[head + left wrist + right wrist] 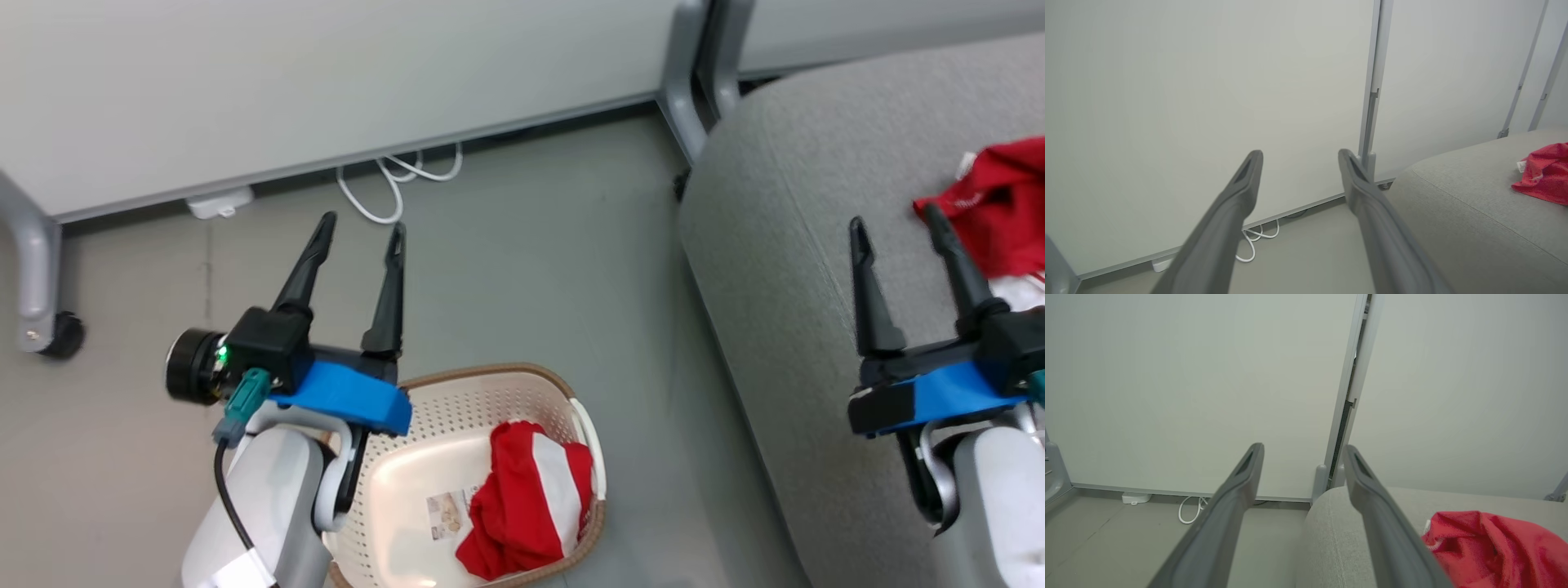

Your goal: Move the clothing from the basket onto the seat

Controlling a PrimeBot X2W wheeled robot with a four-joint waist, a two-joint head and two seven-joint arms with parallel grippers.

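Both grippers are empty with fingers spread apart. The left gripper (362, 222) hangs over the floor (531, 261) just beyond the basket (490, 371), and the right gripper (893, 215) is over the grey seat (800, 245) to the basket's right. The striped garment (531, 498) lies crumpled in the basket's right half beside a paper label (449, 510). The plain red garment (1000, 204) lies on the seat. Beyond the basket, smooth grey floor meets pale wall panels (326, 82), where a white cable (392, 184) loops.
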